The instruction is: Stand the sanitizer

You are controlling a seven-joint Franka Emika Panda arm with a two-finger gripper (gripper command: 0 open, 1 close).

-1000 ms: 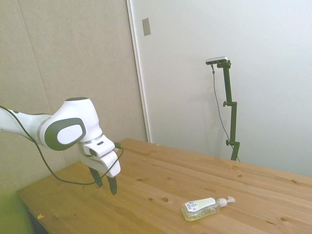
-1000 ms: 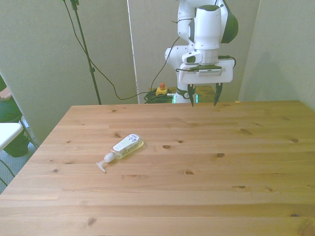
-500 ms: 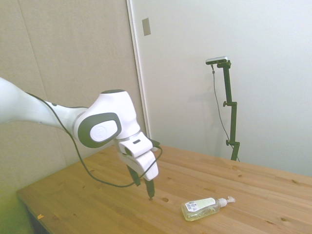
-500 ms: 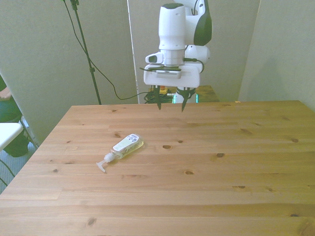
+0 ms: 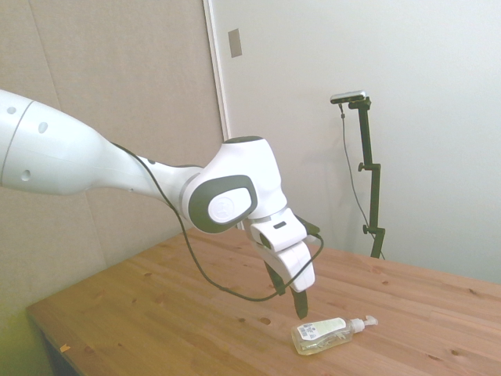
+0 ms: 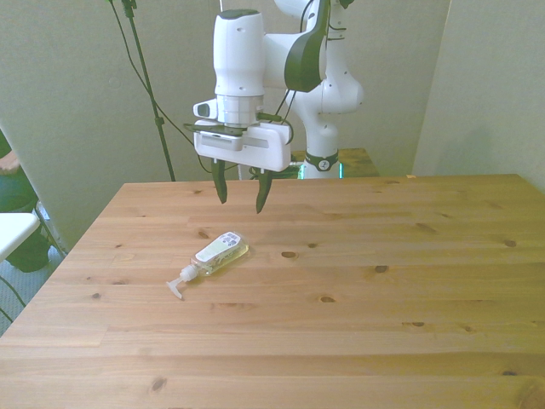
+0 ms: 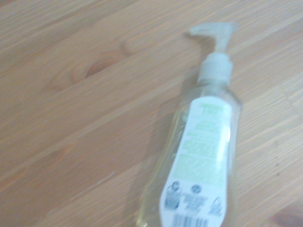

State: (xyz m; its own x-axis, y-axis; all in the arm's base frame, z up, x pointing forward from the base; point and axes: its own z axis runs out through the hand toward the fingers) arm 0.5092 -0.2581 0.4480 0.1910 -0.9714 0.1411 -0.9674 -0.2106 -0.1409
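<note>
The sanitizer [image 6: 219,251], a small clear pump bottle with yellowish liquid and a white-and-green label, lies on its side on the wooden table [image 6: 383,307]. Its white pump nozzle [image 6: 177,286] points toward the front view's lower left. In the side view the sanitizer [image 5: 321,334] lies near the table's front edge. My gripper [image 6: 240,198] hangs open above the table, just behind and above the bottle's base, fingers pointing down and holding nothing. The wrist view shows the sanitizer [image 7: 201,146] close up, label side up.
Bare wood surrounds the bottle on all sides. A white object [image 6: 13,232] stands off the table at the front view's left edge. Cables [image 6: 170,119] hang behind the table's far edge.
The arm has swung across the table toward the front view's left, bringing the open gripper from the far middle to just above the lying bottle. The bottle has not moved.
</note>
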